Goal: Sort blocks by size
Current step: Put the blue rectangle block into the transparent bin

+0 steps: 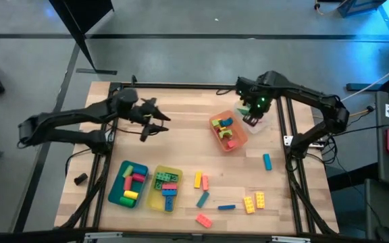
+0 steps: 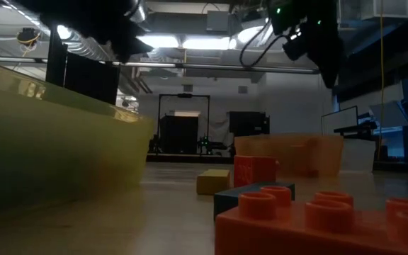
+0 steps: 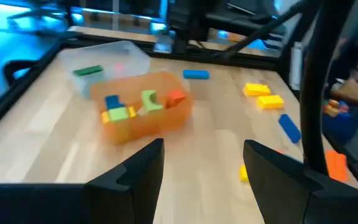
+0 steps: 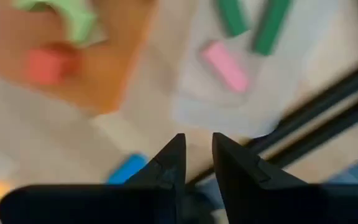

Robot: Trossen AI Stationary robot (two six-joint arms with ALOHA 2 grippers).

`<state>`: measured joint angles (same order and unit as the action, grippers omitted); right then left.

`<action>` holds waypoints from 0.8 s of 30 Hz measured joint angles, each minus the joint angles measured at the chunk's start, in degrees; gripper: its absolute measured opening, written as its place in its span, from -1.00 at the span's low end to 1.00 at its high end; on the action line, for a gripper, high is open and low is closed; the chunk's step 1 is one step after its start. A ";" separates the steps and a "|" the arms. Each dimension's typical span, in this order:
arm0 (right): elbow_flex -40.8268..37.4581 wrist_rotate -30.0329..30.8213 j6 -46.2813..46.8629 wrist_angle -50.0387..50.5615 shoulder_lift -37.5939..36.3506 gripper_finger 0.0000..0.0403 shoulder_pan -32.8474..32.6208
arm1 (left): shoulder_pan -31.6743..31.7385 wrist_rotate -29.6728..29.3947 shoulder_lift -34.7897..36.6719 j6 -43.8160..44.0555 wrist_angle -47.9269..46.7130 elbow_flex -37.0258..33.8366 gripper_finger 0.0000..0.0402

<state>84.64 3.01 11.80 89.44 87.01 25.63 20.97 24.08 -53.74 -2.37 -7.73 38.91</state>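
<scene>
Several loose blocks lie flat on the near right of the table: a yellow (image 1: 198, 179), a teal (image 1: 202, 199), a red (image 1: 203, 219), a blue (image 1: 267, 162) and a yellow pair (image 1: 254, 202). More blocks lie in the trays. My left gripper (image 1: 159, 119) hangs open and empty above the far-left middle of the table; in its wrist view (image 3: 204, 155) it looks toward the orange tray (image 3: 145, 112). My right gripper (image 1: 252, 113) hangs above the clear tray (image 1: 256, 121). Its fingers (image 4: 197, 155) stand only a narrow gap apart, with nothing between them.
The orange tray (image 1: 228, 131) holds several blocks. The clear tray (image 4: 253, 68) holds a pink block (image 4: 225, 65) and two green ones. A teal tray (image 1: 128, 183) and a yellow tray (image 1: 166, 187) with blocks stand at the near left. Bare wood lies mid-table.
</scene>
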 joint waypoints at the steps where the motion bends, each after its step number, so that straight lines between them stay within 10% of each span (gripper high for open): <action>1: 0.00 -0.57 1.49 0.40 -0.35 -0.61 -1.19 | 0.02 -1.15 2.13 0.52 0.78 -1.84 0.02; 11: -10.00 2.83 21.03 0.65 -9.34 -0.60 -16.94 | 0.07 -3.94 19.78 6.05 4.10 -14.08 0.02; 24: -23.81 -1.13 46.95 0.42 -11.88 -0.41 -30.19 | 0.07 -3.85 24.18 3.52 3.48 -18.01 0.02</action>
<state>60.84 1.88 58.75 89.86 75.13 -4.56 21.04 20.23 -29.56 1.15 -4.25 20.91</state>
